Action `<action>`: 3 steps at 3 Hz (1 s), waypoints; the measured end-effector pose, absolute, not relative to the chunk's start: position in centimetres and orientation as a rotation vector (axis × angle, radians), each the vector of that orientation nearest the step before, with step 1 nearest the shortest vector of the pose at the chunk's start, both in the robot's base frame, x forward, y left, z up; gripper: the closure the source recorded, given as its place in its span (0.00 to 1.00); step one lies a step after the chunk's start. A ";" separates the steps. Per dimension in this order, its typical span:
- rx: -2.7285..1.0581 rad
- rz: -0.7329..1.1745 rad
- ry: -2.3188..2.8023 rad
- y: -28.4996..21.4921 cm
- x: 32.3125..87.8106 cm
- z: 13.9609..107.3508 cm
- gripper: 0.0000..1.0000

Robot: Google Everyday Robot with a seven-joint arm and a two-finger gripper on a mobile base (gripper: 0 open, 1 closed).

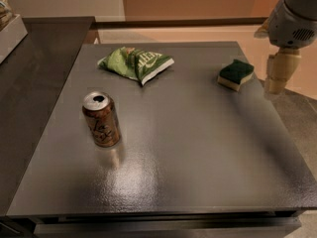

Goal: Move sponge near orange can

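Glossy grey table (198,152) holds foam sponge (236,75); gripper (275,83) hovers beside it.

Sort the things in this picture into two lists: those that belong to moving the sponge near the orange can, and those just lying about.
Belong to the job:
- sponge, far right of the table
- orange can, upright, left side
- gripper, to the right of the sponge, apart from it

Just lying about:
- green chip bag, at the far side of the table
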State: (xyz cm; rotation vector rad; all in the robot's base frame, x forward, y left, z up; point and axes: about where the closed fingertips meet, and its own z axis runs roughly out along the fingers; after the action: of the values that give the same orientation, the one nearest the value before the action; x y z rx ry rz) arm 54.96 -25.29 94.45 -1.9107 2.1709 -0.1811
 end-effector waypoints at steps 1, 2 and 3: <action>-1.936 -0.203 2.201 -26.8 57.1 92.8 0.00; -1.965 -0.228 2.218 -27.9 58.9 91.6 0.00; -1.986 -0.244 2.246 -29.0 60.4 90.2 0.00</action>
State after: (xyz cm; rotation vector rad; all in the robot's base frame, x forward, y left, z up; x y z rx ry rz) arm 60.43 -29.00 90.21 -1.9857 2.2459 -0.2442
